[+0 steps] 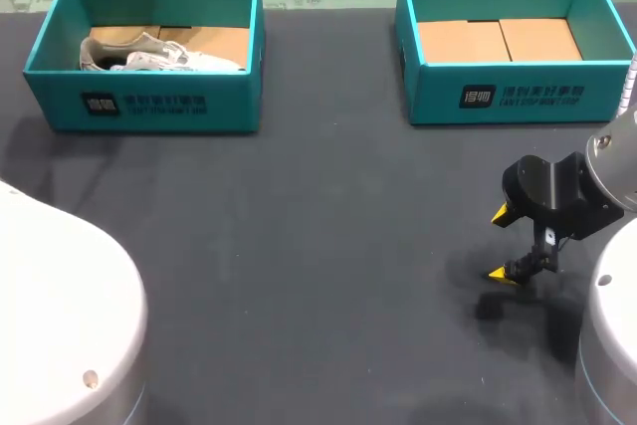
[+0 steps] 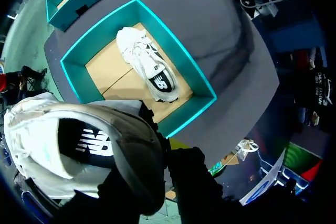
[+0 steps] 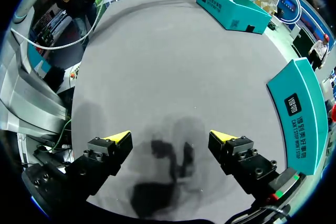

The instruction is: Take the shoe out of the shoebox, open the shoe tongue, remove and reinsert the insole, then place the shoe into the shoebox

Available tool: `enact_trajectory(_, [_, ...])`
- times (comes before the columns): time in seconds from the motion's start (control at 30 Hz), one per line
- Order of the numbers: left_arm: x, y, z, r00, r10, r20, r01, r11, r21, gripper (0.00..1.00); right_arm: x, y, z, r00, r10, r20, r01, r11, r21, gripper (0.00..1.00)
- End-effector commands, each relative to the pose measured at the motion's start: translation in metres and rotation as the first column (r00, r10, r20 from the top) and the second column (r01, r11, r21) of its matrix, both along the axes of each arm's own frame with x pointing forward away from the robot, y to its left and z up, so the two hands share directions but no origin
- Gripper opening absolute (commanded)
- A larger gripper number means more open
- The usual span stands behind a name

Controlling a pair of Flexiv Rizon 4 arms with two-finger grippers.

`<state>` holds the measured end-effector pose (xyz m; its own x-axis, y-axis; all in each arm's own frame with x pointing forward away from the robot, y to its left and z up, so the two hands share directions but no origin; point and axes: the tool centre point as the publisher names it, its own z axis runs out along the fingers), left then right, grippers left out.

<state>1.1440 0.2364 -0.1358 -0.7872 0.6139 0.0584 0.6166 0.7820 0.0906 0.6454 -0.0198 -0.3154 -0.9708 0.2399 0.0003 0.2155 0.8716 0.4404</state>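
Observation:
A white and grey shoe fills the near part of the left wrist view, held up high in my left gripper, one of whose yellow fingertips shows beside it. Far below it lies the teal left shoebox with a second white shoe on its cardboard floor. The head view shows that same shoe lying in the left shoebox; my left gripper is out of that view. My right gripper hangs open well above the dark table at the front right, with nothing between its fingers.
The right shoebox stands at the back right, holding only its cardboard floor. It is close beside my right gripper in the right wrist view, as a teal wall. My arms' white bases sit at the front corners.

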Motion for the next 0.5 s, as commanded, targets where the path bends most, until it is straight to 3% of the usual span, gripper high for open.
enact_trajectory(0.03, [-0.01, 0.0, -0.001, 1.0, -0.001, 0.028, 0.001, 1.0, -0.002, 0.0, -0.002, 0.0, 0.0, 1.0, -0.002, 0.002, 0.002, 1.0, -0.001, 1.0])
enact_trajectory(0.13, [-0.01, 0.0, -0.001, 1.0, -0.001, 0.028, 0.001, 1.0, -0.002, 0.0, -0.002, 0.0, 0.0, 1.0, -0.002, 0.002, 0.002, 1.0, -0.001, 1.0])
enact_trajectory(0.23, [-0.005, -0.001, -0.006, 0.984, -0.169, 0.058, 0.166, 0.985, 0.044, 0.0, -0.002, 0.0, 0.0, 1.0, -0.002, 0.002, 0.002, 1.0, -0.001, 1.0])
enact_trajectory(0.37, [0.005, 0.007, -0.014, 0.922, -0.386, 0.024, 0.384, 0.921, 0.066, 0.0, -0.002, 0.0, 0.0, 1.0, -0.002, 0.002, 0.002, 1.0, -0.001, 1.0])
enact_trajectory(0.4, [0.009, 0.011, -0.015, 0.922, -0.387, 0.021, 0.385, 0.92, 0.078, 0.0, -0.002, 0.0, 0.0, 1.0, -0.002, 0.002, 0.002, 1.0, -0.001, 1.0])
enact_trajectory(0.5, [0.019, 0.019, -0.017, 0.851, -0.524, -0.005, 0.522, 0.847, 0.102, 0.0, -0.002, 0.0, 0.0, 1.0, -0.002, 0.002, 0.002, 1.0, -0.001, 1.0])
